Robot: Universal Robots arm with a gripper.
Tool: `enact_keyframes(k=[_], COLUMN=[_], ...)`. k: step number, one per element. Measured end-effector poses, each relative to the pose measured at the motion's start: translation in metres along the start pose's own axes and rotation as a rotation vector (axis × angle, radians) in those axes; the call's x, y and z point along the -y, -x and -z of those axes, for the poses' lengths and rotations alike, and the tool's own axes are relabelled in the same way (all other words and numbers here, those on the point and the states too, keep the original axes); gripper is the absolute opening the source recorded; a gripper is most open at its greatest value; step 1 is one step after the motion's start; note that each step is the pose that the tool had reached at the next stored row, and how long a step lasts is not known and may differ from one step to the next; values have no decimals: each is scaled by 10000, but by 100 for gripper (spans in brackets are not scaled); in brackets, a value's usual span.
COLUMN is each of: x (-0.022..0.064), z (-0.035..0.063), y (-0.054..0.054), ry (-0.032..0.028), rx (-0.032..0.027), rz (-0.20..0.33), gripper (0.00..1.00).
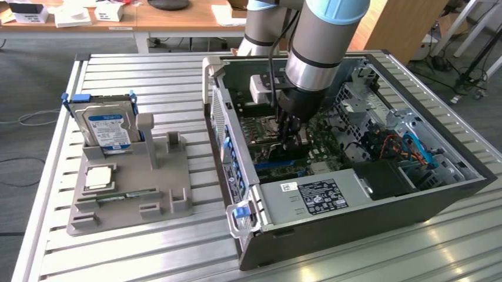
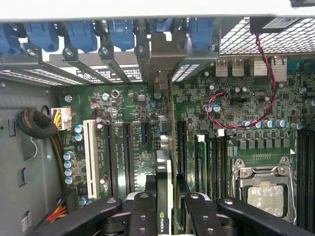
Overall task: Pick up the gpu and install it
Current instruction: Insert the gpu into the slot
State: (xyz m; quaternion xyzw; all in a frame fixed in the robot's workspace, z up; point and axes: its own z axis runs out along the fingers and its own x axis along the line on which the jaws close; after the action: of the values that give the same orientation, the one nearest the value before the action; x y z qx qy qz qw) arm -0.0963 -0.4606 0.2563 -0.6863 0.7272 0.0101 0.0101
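Note:
The gpu (image 2: 165,167) stands edge-on between my fingers, a thin dark card with a green logo near my pads. Its grey metal bracket (image 2: 167,59) reaches up to the row of rear slot covers. My gripper (image 2: 167,214) is shut on the card, one black finger (image 2: 142,211) on each side. The card sits low over the green motherboard (image 2: 133,147), in line with the long black slots; I cannot tell whether it is seated. In the exterior view my gripper (image 1: 292,134) reaches down inside the open computer case (image 1: 377,211).
A grey fixture (image 1: 126,200) at the exterior view's left holds a hard drive (image 1: 108,126), a processor chip (image 1: 100,176) and a memory stick (image 1: 129,194). Inside the case are the power supply (image 1: 321,197), a processor socket (image 2: 263,191), a white slot (image 2: 90,152) and red-black wires (image 2: 236,118).

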Motion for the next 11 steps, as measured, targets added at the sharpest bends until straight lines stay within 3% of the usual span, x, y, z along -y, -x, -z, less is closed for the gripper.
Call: enact_keyframes(k=[11], x=[2], z=[-2], y=[-8], ry=[-4], rx=[6], rz=[0], gripper=[27])
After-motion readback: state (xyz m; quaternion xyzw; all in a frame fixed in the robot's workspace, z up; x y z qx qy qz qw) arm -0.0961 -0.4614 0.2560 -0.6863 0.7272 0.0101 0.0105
